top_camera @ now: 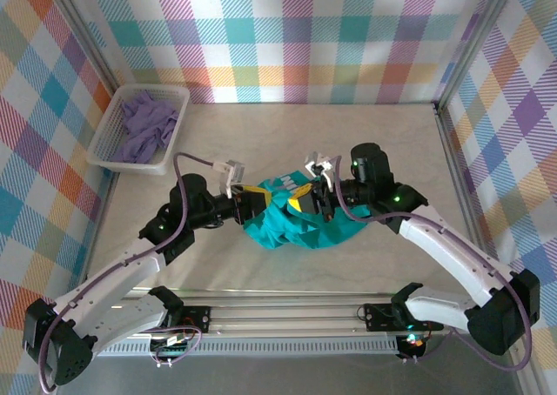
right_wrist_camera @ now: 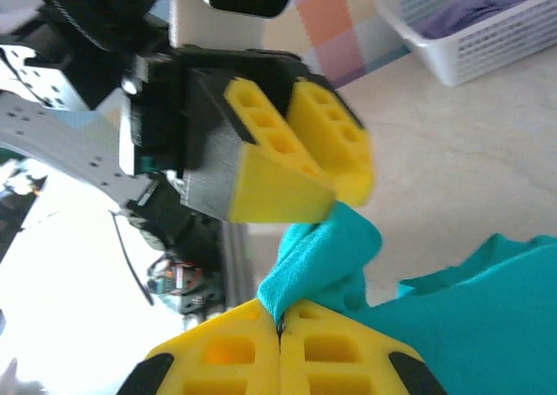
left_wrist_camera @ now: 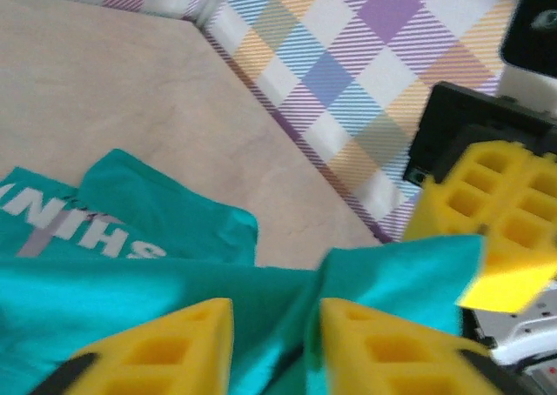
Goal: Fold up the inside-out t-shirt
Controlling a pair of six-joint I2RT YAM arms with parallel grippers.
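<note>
Rail [top_camera: 287, 312]: aluminium bar on the near side of the t-shirt [top_camera: 305, 230], carrying both arm bases.
Left arm [top_camera: 122, 277]: white links, running from the near left corner up to the t-shirt's left edge.
Right arm [top_camera: 452, 247]: white links, running from the near right corner up to the t-shirt's right side.
Left gripper [left_wrist_camera: 277, 312]: at the t-shirt's upper left edge. Its yellow fingers stood apart, with a fold of teal cloth lying in the gap between them.
Right gripper [right_wrist_camera: 279, 315]: over the t-shirt's top middle, facing the left gripper and just beside it. Its yellow fingers were pressed together, clamped on a raised peak of the t-shirt.
T-shirt: teal-green, bunched in a crumpled heap below and between the two grippers. In the right wrist view a narrow ridge of cloth rose from the right gripper's tips to the tips of the left gripper.
Lettering [left_wrist_camera: 78, 225]: pale block letters on a flat flap of the t-shirt, beyond the left gripper.
Table [top_camera: 365, 143]: pale stone-patterned top, directly under the t-shirt.
Basket [top_camera: 111, 156]: white mesh, well apart from the t-shirt, to its far left.
Lavender garment [top_camera: 146, 121]: crumpled inside the basket, far left of the t-shirt.
Walls [top_camera: 296, 38]: pastel plaid panels, standing left, right and beyond the t-shirt.
</note>
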